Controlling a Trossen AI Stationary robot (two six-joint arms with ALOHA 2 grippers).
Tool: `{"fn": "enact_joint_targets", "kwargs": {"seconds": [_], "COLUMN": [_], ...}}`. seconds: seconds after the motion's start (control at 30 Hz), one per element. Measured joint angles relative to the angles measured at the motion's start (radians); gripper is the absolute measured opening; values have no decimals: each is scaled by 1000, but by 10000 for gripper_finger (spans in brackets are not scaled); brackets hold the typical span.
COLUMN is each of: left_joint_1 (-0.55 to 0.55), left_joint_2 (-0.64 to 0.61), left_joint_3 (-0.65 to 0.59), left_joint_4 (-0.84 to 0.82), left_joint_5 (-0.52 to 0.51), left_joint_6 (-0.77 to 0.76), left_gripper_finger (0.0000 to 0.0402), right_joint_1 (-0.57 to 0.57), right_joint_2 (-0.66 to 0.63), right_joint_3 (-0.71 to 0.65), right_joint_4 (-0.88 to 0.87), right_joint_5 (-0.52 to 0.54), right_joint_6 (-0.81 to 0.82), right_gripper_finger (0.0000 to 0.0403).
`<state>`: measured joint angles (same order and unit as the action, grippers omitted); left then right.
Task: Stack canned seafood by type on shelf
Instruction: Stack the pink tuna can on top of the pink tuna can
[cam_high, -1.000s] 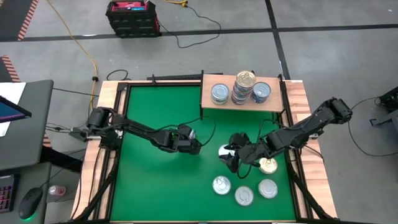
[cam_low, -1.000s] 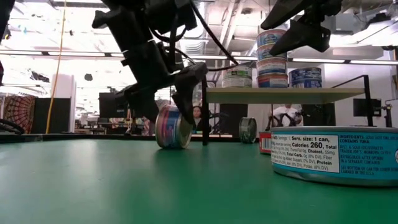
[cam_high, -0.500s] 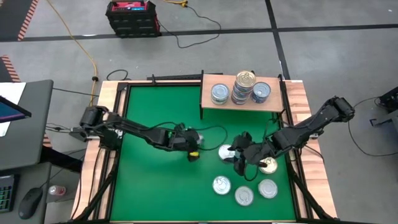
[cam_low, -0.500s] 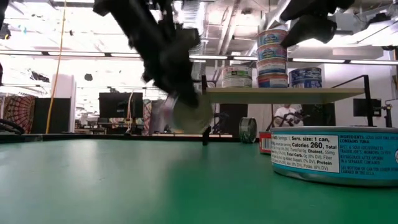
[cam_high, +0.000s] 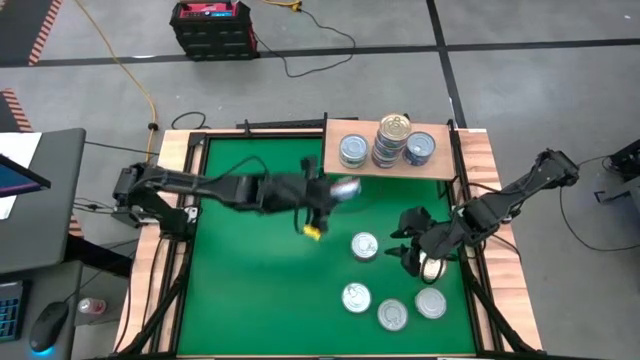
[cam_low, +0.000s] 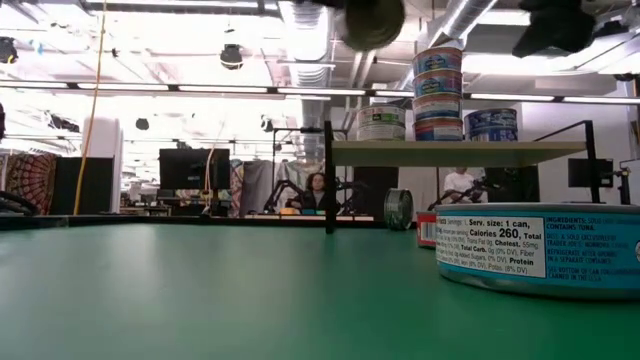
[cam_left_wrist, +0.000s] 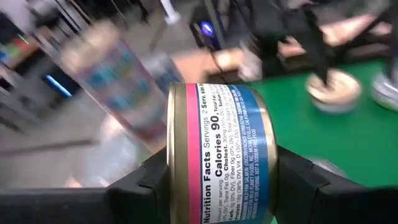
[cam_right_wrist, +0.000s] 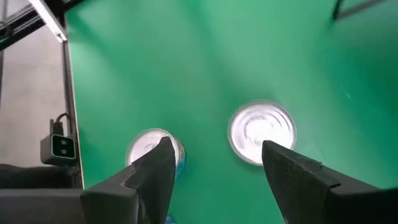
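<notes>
My left gripper (cam_high: 340, 190) is shut on a can of seafood (cam_left_wrist: 217, 137) with a pink and blue label. It holds the can high above the green table, near the shelf's front edge. The shelf (cam_high: 388, 168) is a light wood board on black legs at the far right. It carries a single can (cam_high: 353, 150), a stack (cam_high: 394, 140) and another can (cam_high: 421, 147). My right gripper (cam_high: 412, 245) hangs open above loose cans (cam_right_wrist: 261, 132) (cam_right_wrist: 154, 149) at the right. A gold-lidded can (cam_high: 432, 266) lies under its arm. My left gripper pinches the can by its two flat faces, one finger (cam_left_wrist: 155, 183) on each. The labelled side wall (cam_left_wrist: 217, 186) faces the wrist camera. The fingers reach out nearly level toward the shelf. The can is lifted clear of the table, its silver lid (cam_high: 345, 186) tilted partly upward.
Three silver-lidded cans (cam_high: 356, 297) (cam_high: 392, 315) (cam_high: 430, 302) lie near the front right, and one more (cam_high: 364, 246) sits mid-table. A large blue-labelled can (cam_low: 540, 250) fills the low view's right. The table's left half is bare green, with a wooden border (cam_high: 180, 170) all round.
My left gripper has taken hold of the can that stood on its rim on the table. It has lifted the can clear, rolled its wrist and gone up toward the shelf. My right gripper has drawn back toward the table's right edge and risen a little, still open.
</notes>
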<state>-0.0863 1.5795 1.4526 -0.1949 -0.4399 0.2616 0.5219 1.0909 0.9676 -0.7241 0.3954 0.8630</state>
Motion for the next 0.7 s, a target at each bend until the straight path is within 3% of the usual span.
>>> {"fn": "enact_joint_targets", "kwargs": {"seconds": [0.13,0.3,0.53,0.7], "left_joint_1": [117,231,318,342], "left_joint_2": [48,101,187,226], "left_joint_3": [148,268,319,320], "left_joint_4": [15,53,218,328], "left_joint_5": [80,207,340,355], "left_joint_6": [120,267,627,856], "left_gripper_finger": [188,190,192,193], "right_joint_1": [-1,-9,-50,-82], "right_joint_2": [-22,-34,-43,-53], "right_joint_3": [0,0,0,0], "right_joint_4": [-14,12,133,186], "right_joint_5": [14,116,283,312], "right_joint_6": [81,146,184,187], "right_gripper_finger": [264,264,264,264]}}
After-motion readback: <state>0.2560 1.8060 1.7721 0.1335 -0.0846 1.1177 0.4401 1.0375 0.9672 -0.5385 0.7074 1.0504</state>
